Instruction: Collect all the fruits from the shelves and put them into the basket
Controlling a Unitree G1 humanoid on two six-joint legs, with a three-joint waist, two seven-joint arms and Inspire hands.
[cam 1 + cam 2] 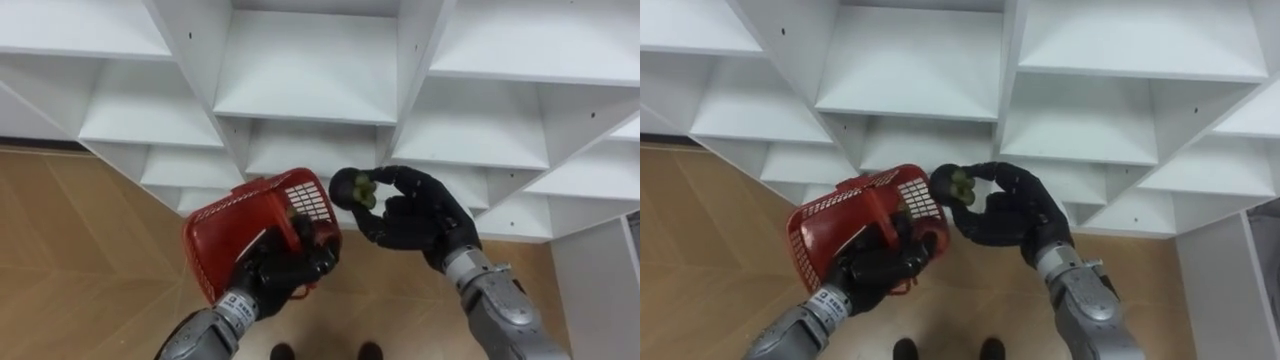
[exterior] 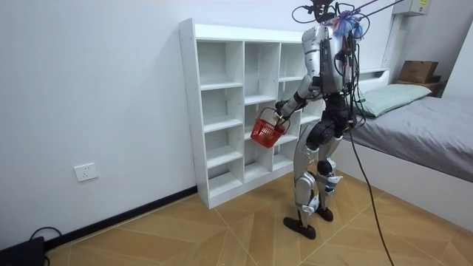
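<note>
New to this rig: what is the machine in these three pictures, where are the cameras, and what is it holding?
It is a two-legged humanoid robot standing at a white shelf unit in a bedroom, a bed nearby. The room view comes from a camera standing some way off. The other two come from the two eyes of a camera on its head, looking down at its own arms. Its left hand grips a red basket. Its right hand holds a small green fruit just beside the basket's rim, not yet inside.
</note>
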